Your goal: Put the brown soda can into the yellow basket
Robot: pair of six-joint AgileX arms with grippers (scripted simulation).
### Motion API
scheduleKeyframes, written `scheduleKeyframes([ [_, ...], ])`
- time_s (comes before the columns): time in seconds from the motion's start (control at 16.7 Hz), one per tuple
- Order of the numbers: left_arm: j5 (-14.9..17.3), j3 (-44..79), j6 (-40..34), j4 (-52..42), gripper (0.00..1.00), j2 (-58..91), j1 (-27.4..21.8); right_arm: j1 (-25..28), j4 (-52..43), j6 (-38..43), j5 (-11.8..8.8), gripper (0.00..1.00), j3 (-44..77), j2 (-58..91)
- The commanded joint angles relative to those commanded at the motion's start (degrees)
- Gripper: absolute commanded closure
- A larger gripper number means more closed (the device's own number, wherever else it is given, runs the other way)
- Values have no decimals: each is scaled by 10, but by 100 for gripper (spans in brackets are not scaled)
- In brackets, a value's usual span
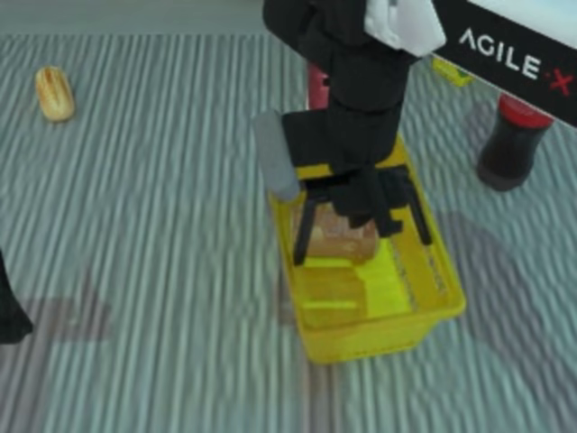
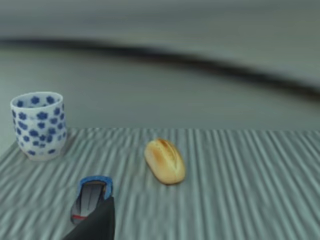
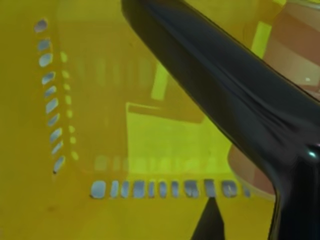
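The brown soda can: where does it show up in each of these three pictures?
Top view: the brown soda can sits inside the yellow basket, under the right gripper.
Left wrist view: not in it.
Right wrist view: the can shows beside a dark finger.
Shared landmark: the basket's yellow perforated wall.

Golden bread roll [image 2: 165, 161] lies on ribbed grey bench [image 2: 240, 180], mid-frame. White cup with blue flower dots [image 2: 39, 125] stands upright, well apart. Small blue-roofed toy car [image 2: 92, 196] near roll, partly behind dark claw part [image 2: 97, 225].
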Motion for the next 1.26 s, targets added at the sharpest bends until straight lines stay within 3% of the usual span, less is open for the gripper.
scheduleKeyframes([
  [0.78,0,0,0,0,0,0,0,-1,-2,0,0,100,3,1],
  [1.26,0,0,0,0,0,0,0,-17,-113,-21,0,100,108,-5],
])
